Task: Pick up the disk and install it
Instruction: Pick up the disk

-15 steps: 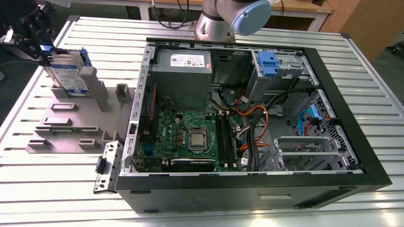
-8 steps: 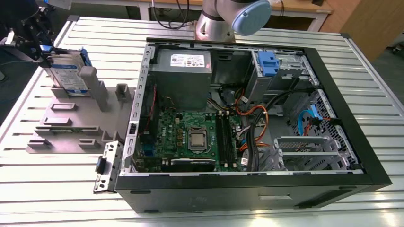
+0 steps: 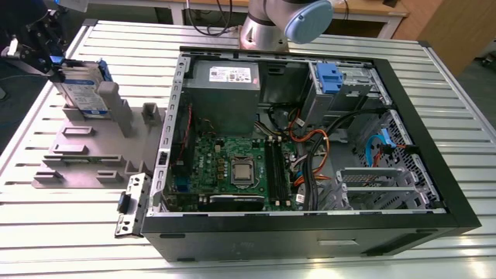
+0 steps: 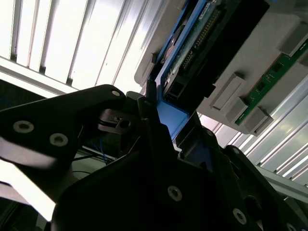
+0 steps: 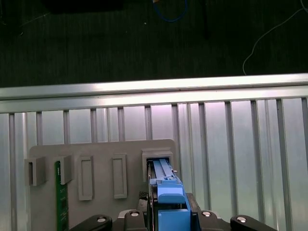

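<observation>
1. The disk (image 5: pixel 164 177), edge-on in its blue carrier, stands in a slot of the grey fixture (image 5: pixel 101 151).
2. The gripper (image 5: pixel 171 214) clamps the carrier from both sides.
3. A green circuit board (image 5: pixel 58 202) sits in another slot.
4. The fixture rests on a slatted metal table (image 5: pixel 231 144), with dark floor (image 5: pixel 96 43) beyond.

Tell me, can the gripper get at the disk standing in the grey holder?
Probably yes. The gripper sits right at the top edge of the disk, which stands upright in the grey holder outside the computer case, and nothing lies between them.
</observation>
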`<state>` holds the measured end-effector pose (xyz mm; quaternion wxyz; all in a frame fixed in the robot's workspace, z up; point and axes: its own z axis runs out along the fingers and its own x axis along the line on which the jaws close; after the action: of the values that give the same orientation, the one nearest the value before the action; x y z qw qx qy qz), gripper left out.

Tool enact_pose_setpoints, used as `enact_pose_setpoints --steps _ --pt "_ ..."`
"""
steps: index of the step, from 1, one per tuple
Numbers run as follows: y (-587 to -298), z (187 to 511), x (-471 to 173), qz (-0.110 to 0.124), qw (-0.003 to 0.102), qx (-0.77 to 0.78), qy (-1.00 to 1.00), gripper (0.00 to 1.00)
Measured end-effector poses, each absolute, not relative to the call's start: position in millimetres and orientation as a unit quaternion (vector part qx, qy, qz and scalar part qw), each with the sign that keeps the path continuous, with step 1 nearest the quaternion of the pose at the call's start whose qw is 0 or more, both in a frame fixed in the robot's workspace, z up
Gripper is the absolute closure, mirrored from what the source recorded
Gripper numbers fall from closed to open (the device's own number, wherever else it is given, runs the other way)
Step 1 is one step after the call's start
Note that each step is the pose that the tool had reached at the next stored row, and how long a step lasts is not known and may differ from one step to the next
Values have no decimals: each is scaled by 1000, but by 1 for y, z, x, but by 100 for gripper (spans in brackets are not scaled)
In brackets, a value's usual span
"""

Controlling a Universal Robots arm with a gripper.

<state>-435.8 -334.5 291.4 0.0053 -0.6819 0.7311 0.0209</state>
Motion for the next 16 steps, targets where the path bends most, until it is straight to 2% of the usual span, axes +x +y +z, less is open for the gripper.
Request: enact_pose_setpoints --steps 9,11,12,16 --pt "-335 291 -436 21 5 -682 731 61" --pt "-335 291 -436 21 5 -682 731 60" --pt "-335 291 -436 21 5 -682 731 53" --pt "-334 291 -436 21 5 -682 731 53"
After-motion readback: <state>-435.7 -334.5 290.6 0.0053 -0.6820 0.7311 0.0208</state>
